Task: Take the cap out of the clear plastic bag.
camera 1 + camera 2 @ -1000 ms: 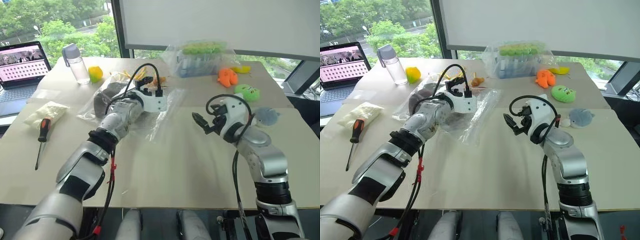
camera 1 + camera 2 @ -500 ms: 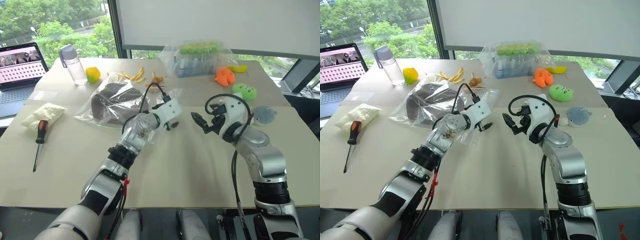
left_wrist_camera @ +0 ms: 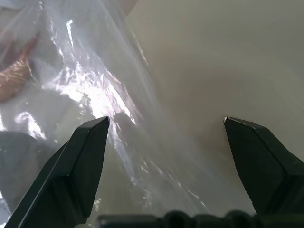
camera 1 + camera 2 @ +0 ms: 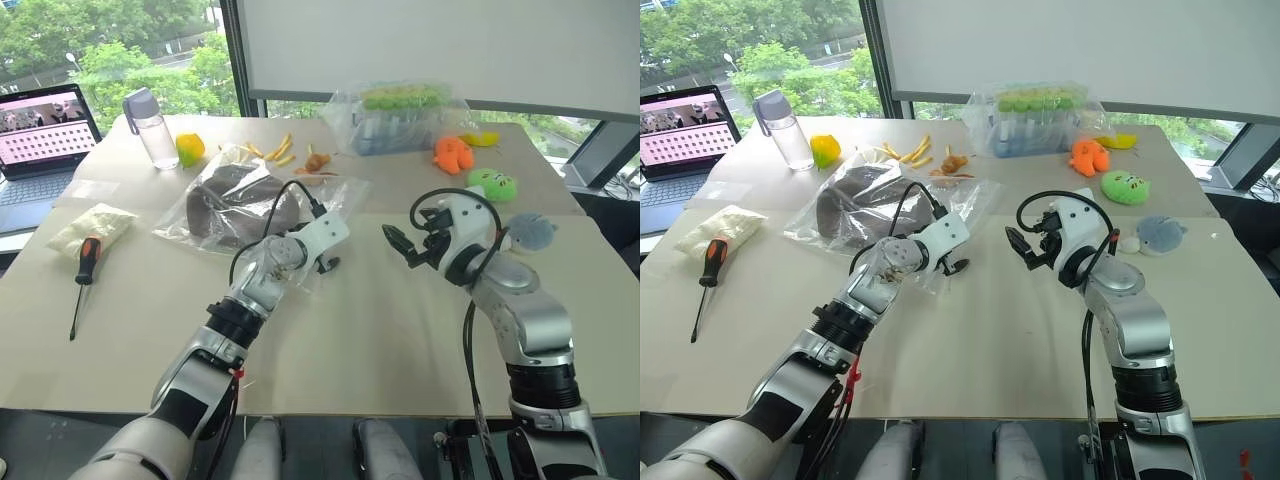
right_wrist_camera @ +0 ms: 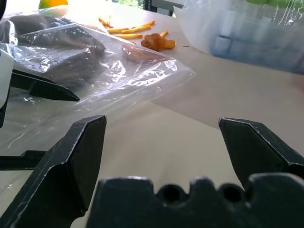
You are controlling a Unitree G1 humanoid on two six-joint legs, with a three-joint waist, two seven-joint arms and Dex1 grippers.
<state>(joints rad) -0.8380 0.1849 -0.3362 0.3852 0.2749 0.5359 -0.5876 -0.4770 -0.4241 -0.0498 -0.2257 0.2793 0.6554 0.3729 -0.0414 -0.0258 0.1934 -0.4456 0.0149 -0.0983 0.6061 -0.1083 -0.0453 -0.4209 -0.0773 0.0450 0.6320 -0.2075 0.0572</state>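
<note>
Left of frame centre on the counter (image 4: 400,330), the cap (image 4: 235,200) lies inside the clear plastic bag (image 4: 265,205), whose near edge sits under the released left claw (image 4: 325,264), while the released right claw (image 4: 400,245) hovers right of it, empty.

Cap (image 4: 235,200): dark brown, soft, slumped dome, fully inside the clear plastic bag (image 4: 330,195), lying beyond the left gripper (image 4: 328,266). Bag is flat on the table, crinkled, its near edge under the left gripper's spread fingers, well left of the right gripper (image 4: 400,245).
</note>
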